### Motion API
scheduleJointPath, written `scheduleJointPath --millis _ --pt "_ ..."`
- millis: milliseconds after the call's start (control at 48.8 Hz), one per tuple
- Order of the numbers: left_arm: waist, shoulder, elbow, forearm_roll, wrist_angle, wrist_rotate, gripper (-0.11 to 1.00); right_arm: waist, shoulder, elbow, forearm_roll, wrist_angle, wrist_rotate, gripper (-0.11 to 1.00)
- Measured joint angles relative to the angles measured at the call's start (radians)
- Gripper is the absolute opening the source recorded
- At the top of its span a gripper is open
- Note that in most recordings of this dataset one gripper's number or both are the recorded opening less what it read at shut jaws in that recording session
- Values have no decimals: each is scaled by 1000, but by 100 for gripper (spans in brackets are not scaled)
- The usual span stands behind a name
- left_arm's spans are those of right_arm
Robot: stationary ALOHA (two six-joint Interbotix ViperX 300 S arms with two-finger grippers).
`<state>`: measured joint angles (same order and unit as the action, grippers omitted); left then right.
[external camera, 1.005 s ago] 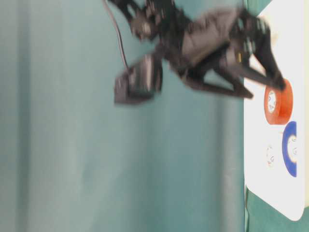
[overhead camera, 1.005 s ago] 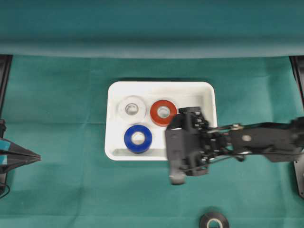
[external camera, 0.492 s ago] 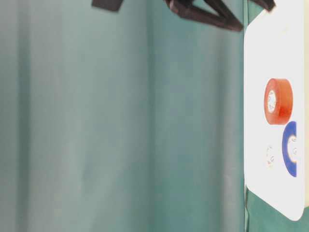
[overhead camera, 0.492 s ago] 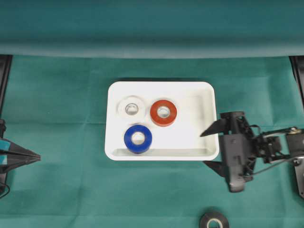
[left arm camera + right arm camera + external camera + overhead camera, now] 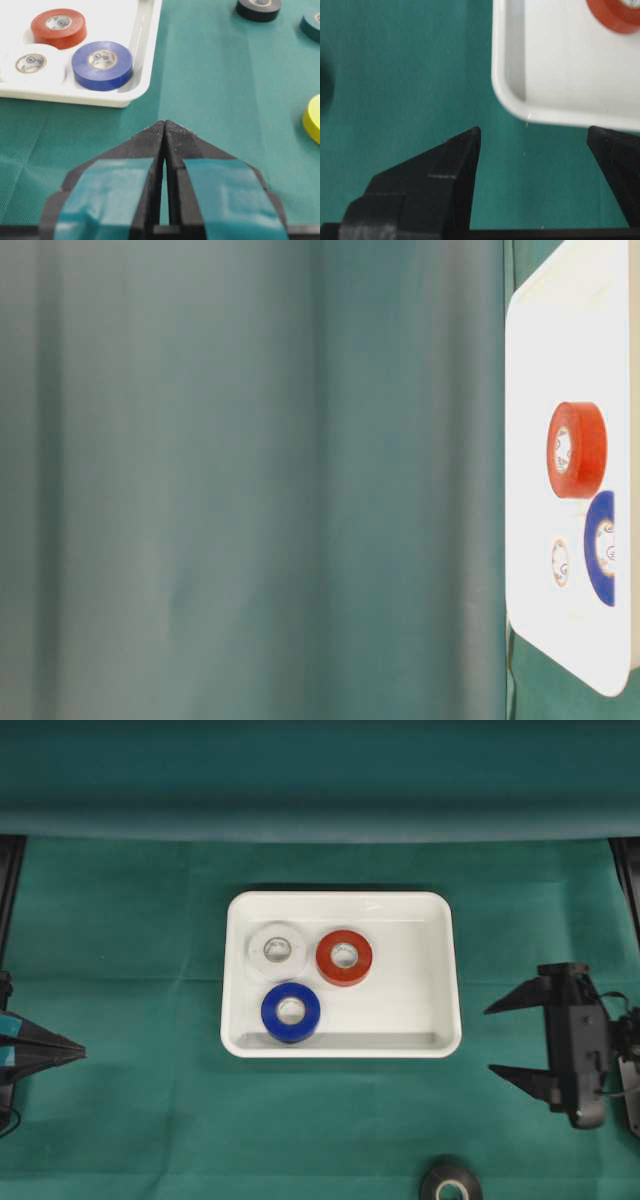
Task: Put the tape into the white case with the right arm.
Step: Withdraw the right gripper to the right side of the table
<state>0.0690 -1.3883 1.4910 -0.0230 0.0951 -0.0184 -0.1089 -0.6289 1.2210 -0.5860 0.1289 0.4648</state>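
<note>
Case (image 5: 440, 920) (white) lies long axis left-right; right gripper (image 5: 502, 1040) gapes beside it.

Bare cloth (image 5: 500, 920) beside white case (image 5: 445, 970)

Right tool (image 5: 535, 137) spread wide, empty; white case (image 5: 560, 75) corner ahead.

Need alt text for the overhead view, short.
White case on green cloth holds white, red and blue tape rolls. Open right gripper sits outside its right edge; a black roll lies at the bottom.
</note>
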Motion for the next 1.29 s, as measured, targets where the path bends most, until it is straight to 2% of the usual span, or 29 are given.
scheduleJointPath --millis 287,533,820,1128,1292 --pt "0 0 -2 0 0 0 0 18 -41 28 0 -5 3 62" --pt "0 0 -2 0 0 2 0 140 -44 35 2 -5 14 62" --pt "0 0 -2 0 0 0 0 291 -43 55 5 -3 86 61" --pt "0 0 -2 0 0 0 0 304 -37 61 5 -3 94 61" --pt "0 0 0 0 0 0 0 305 8 32 5 -5 94 61"
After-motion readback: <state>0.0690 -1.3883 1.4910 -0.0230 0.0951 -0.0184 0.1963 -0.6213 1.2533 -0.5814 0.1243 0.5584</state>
